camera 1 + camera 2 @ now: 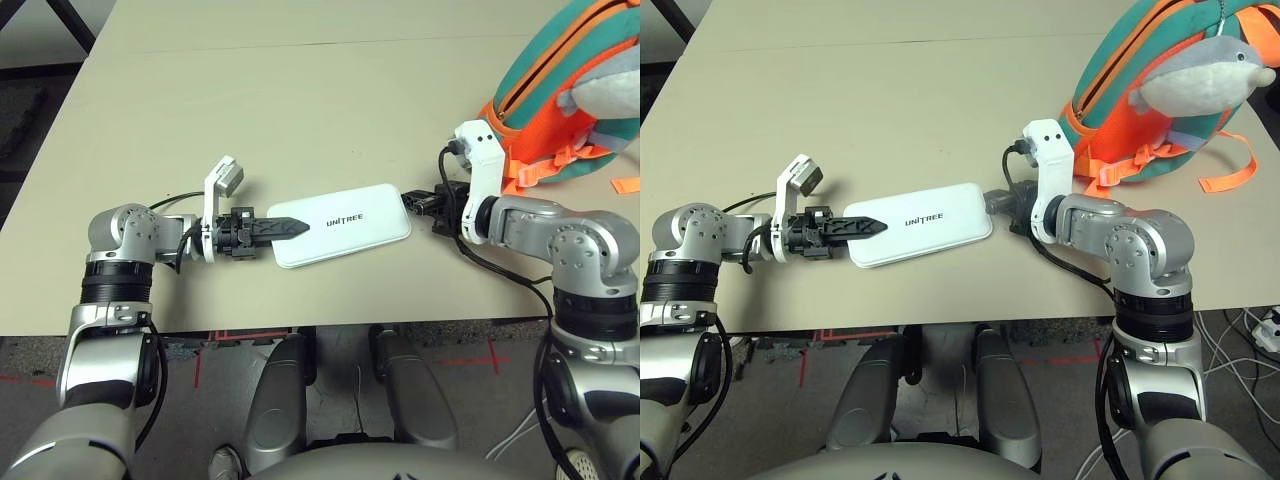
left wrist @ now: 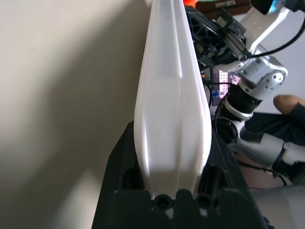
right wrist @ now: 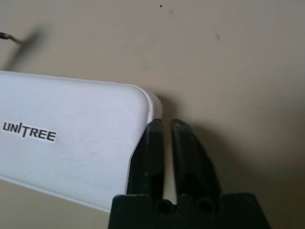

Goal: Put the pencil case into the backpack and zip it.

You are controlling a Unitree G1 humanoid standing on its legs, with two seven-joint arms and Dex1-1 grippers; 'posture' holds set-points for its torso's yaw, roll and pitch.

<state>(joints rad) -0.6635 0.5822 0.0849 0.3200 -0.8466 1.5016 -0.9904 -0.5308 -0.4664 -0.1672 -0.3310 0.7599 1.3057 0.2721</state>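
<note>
Left claw [image 1: 290, 228] clamps pencil case [image 1: 345, 224] end; backpack [image 1: 540, 90] well apart.

Worktop [image 1: 300, 90]: plain beige surface with a straight near edge; a faint seam crosses its far part.
Floor [image 1: 200, 360]: dark and speckled below the near edge, marked with red tape lines [image 1: 470, 360].
Cables [image 1: 1250, 350]: white, lying on the floor at near right.
Light: soft, even, casting faint shadows.
</note>
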